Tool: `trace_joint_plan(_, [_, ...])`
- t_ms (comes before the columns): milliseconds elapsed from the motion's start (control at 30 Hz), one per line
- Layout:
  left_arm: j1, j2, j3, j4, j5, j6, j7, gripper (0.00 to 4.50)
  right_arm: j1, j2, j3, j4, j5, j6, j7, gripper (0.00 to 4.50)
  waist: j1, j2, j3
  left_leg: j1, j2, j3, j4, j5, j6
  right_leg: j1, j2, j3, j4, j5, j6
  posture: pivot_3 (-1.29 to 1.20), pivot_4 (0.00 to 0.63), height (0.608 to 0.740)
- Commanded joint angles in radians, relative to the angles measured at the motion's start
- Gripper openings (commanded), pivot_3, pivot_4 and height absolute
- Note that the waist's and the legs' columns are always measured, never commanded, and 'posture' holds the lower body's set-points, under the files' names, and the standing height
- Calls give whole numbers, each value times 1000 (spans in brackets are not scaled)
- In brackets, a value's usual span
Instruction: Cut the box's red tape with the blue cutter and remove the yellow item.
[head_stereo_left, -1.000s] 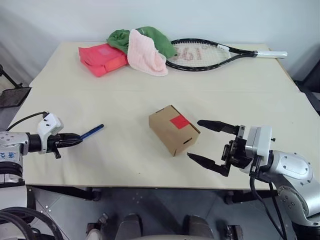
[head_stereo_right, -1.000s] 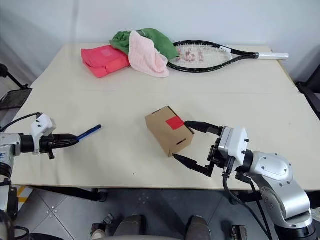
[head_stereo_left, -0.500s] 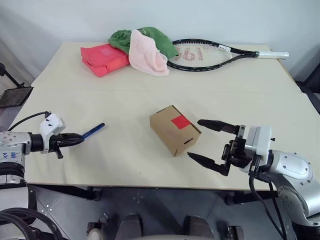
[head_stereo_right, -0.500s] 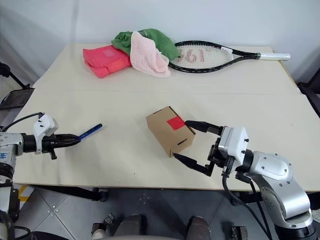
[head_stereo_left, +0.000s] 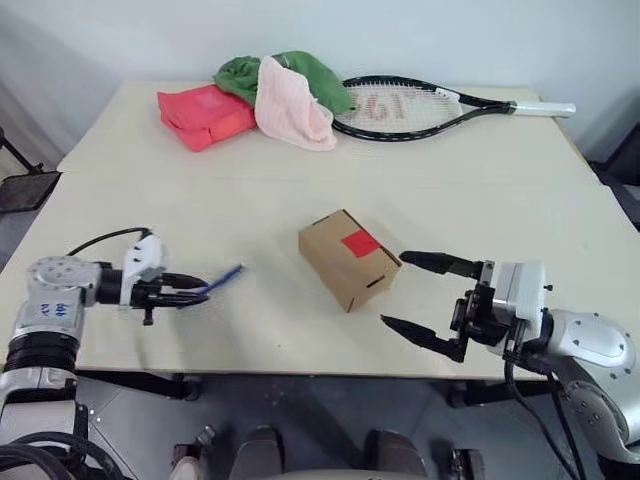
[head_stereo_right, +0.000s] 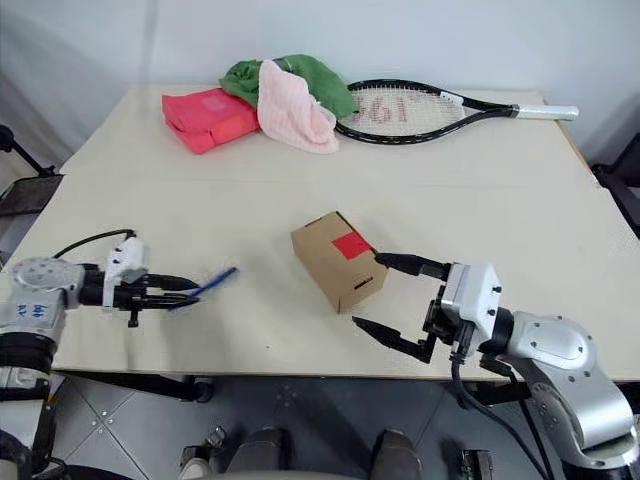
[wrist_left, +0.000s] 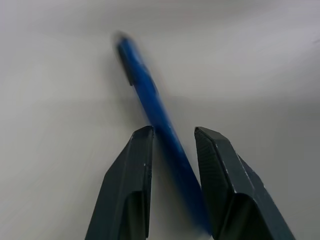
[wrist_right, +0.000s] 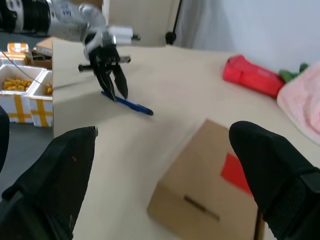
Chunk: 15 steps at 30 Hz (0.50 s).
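A: Lower left of frame: left gripper (head_stereo_left: 190, 292), fingers narrow, straddles the slim blue pen-shaped cutter (head_stereo_left: 222, 280); grip unconfirmed. Lower right: right gripper (head_stereo_left: 420, 296) spread wide, empty.

B: Seat the cutter firmly first. Small brown cardboard box (head_stereo_left: 347, 258) sits centre frame, red tape (head_stereo_left: 360, 243) facing up.

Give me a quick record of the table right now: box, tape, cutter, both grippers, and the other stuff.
box: closed, mid-table
red tape: uncut, on the box top
blue cutter: between the left gripper's fingers, grip unclear
left gripper: at the cutter's near end
right gripper: open, beside the box, not touching
far edge: tennis racket, pink cloth, green cloth, red package
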Motion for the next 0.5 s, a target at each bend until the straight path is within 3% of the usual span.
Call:
trace_joint_plan(33, [34,24,-48,-201,15,88,16,1398,34,-19,-51,-54,32,1,11,4500,-2,0,0,0,0,0,0,0,0,0,0,0,0,0,0,0,150,740])
trace_joint_plan(267, [93,52,-19,-318,28,229,152,1398,84,-11,-62,-100,46,13,-18,4500,-2,0,1,0,0,2,-1,0,0,0,0,2,-4,0,0,0,150,740])
trace_joint_plan(367, [127,84,39,-295,-3,220,166,1976,76,-9,-55,-95,48,14,-23,4500,-1,0,1,0,0,2,0,-1,0,0,0,2,-4,0,0,0,150,740])
trace_joint_plan(500, [166,106,102,-198,-24,127,161,3208,54,-1,-33,-90,46,15,-31,4500,-1,0,1,0,0,2,0,-1,0,0,0,2,-4,0,0,0,150,740])
